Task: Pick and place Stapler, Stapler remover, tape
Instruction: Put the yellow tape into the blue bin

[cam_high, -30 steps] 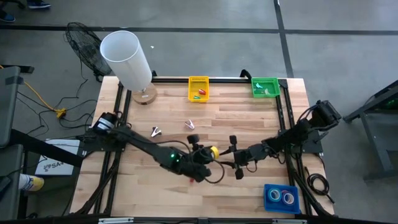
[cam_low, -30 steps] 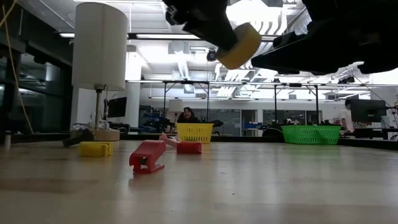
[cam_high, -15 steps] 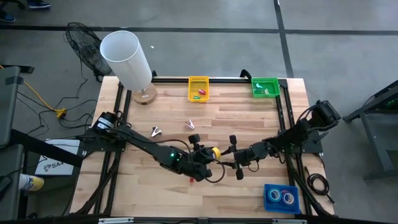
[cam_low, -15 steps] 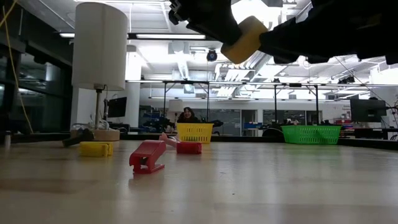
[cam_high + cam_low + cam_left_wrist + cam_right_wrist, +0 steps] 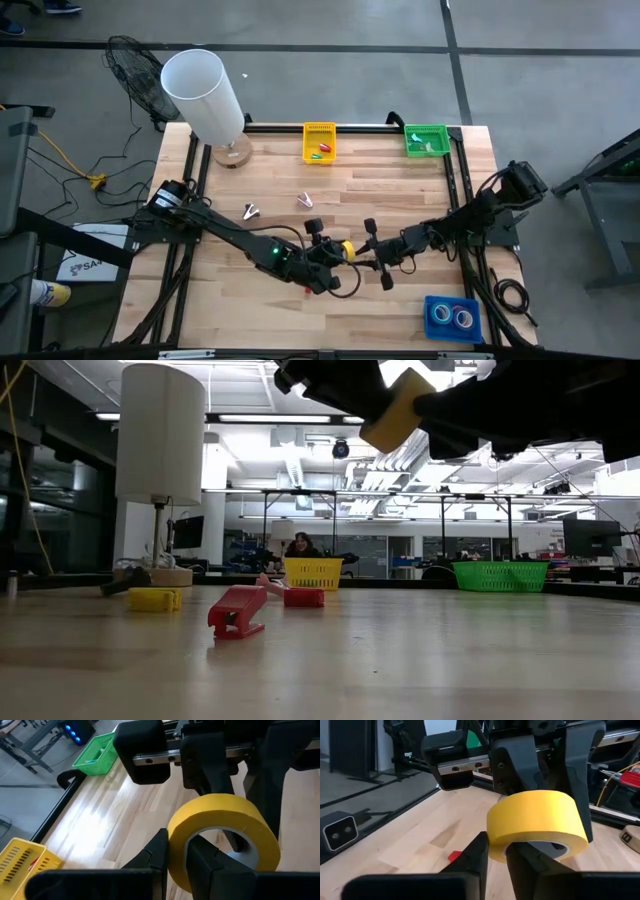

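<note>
1. Pale wood table (image 5: pixel 400 190); behind it an open workshop hall with ceiling lights.
2. The yellow tape roll (image 5: pixel 345 247) hangs mid-table, clamped by the left gripper (image 5: pixel 335 252) and the right gripper (image 5: pixel 362 250) at once.
3. Only the low view shows the red stapler (image 5: pixel 237 610) whole.
4. Two rolls lie in the blue tray (image 5: pixel 451 318); two baskets stand, yellow (image 5: pixel 319 141) and green (image 5: pixel 426 139).

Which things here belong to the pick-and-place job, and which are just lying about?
Job: yellow tape, held above the table by left gripper and right gripper; blue tray of tape rolls; red stapler.
Lying about: white lamp; floor fan.
</note>
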Controlling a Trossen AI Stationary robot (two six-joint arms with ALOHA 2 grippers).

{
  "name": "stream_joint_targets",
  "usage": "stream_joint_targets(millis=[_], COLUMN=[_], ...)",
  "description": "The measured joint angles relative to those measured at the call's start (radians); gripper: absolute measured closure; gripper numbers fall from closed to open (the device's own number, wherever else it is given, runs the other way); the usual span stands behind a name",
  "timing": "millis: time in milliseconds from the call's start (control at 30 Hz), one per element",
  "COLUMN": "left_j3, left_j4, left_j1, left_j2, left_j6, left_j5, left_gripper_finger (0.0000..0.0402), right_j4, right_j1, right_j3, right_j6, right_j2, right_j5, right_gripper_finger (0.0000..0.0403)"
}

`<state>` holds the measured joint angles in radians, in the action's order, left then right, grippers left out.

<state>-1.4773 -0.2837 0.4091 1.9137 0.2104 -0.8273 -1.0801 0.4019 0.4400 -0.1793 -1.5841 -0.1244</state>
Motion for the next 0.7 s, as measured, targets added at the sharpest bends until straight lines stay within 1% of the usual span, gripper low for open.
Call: stream_joint_targets(millis=[167,233,500,700], left_j3=[0.0,0.0,0.002,0.004], left_j4=[0.0,-0.001,-0.016,-0.056], left_j1=[0.0,0.0,-0.007,-0.006], left_j2=[0.0,0.0,0.003,0.0], left_j6=[0.0,0.001,0.0,-0.021], left_j5=[0.014,0.02,0.041,0.052], left_gripper_finger=[0.0364,0.0359,0.0306,0.028], right_j4=[0.002,0.005,0.01,0.065], right_j1=[0.0,-0.004,-0.017,-0.043], right_j3=[0.0,0.001,0.008,0.01], right_j6=[0.007,0.007,0.052,0.111], right_j2=[0.0,0.0,0.0,0.002], right_j5=[0.005,0.01,0.001,-0.009], right_gripper_finger=[0.0372,0.0375,0.0375,0.0375])
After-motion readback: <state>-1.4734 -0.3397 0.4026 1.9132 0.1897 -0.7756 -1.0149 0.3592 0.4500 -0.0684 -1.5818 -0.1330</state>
